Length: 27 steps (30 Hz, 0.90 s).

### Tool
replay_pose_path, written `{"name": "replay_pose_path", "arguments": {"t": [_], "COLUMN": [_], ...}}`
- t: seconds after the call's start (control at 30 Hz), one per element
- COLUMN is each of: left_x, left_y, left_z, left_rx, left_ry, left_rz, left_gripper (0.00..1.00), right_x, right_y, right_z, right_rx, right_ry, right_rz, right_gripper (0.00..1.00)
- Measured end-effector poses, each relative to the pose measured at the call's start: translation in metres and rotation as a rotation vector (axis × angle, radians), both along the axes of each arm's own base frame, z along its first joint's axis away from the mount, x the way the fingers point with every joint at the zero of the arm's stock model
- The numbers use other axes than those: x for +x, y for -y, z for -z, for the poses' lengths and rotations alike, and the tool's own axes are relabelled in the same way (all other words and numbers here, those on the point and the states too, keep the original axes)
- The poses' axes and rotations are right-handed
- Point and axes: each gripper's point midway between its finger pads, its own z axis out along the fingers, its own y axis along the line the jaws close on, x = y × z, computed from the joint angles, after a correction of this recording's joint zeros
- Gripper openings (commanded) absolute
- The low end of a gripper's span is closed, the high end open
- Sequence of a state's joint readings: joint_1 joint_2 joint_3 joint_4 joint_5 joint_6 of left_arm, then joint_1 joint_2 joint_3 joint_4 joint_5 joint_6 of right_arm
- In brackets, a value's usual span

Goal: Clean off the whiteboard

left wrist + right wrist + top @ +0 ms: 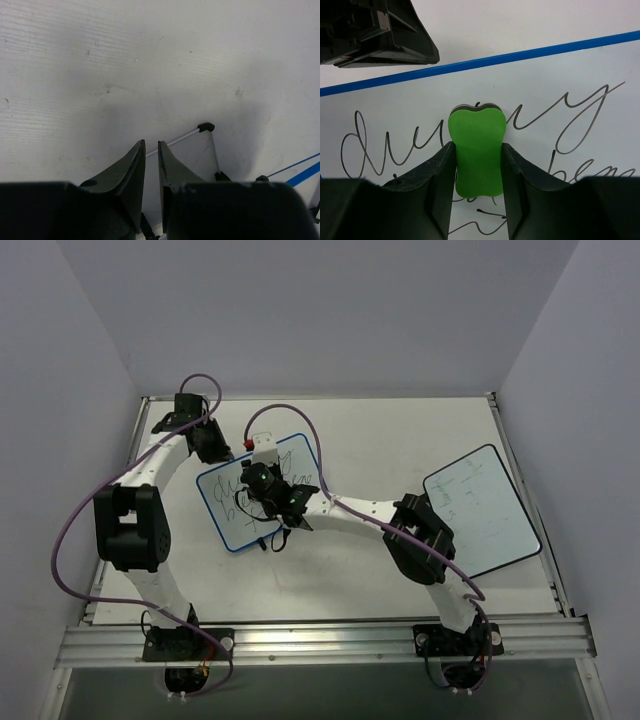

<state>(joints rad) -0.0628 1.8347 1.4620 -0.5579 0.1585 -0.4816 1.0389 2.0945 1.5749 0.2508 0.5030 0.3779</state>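
The whiteboard (255,515) has a thin blue frame and lies left of the table's centre, with black handwriting across it (560,115). My right gripper (263,485) is over the middle of the board. In the right wrist view it (477,146) is shut on a green eraser (476,132), whose dark felt side rests on the writing. My left gripper (214,447) sits at the board's far left corner. In the left wrist view its jaws (151,145) are almost together with nothing visible between them, above a thin white rod with a black foot (206,127).
A second white board with a black frame (482,510) lies at the right of the table. A small white and red piece is part of my right arm's wrist. Purple cables loop round both arms. Grey walls enclose the table.
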Motion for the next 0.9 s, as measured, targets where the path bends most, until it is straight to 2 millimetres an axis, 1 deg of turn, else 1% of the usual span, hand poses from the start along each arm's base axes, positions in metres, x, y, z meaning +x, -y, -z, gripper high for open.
{"name": "replay_pose_path", "arguments": {"t": [0.17,0.37,0.53,0.63,0.9], "left_x": [-0.001,-0.003,-0.004,-0.004,-0.005], "left_y": [0.005,0.011,0.016,0.018,0.02], "left_z": [0.0,-0.001,-0.001,0.0,-0.001], "left_rx": [-0.004,-0.008,-0.009,-0.008,-0.007], "left_ry": [0.002,0.003,0.003,0.003,0.006], "left_rz": [0.025,0.05,0.065,0.071,0.081], "left_gripper": [0.25,0.24,0.21,0.2,0.16], "right_x": [0.004,0.01,0.016,0.02,0.04], "right_y": [0.001,0.01,0.021,0.034,0.085], "right_z": [0.0,-0.002,0.003,0.004,0.007], "right_rx": [-0.019,-0.034,-0.034,-0.033,-0.047], "right_ry": [0.021,0.04,0.038,0.038,0.025], "right_rz": [0.026,0.067,0.09,0.108,0.189], "right_gripper": [0.0,0.0,0.0,0.0,0.0]}}
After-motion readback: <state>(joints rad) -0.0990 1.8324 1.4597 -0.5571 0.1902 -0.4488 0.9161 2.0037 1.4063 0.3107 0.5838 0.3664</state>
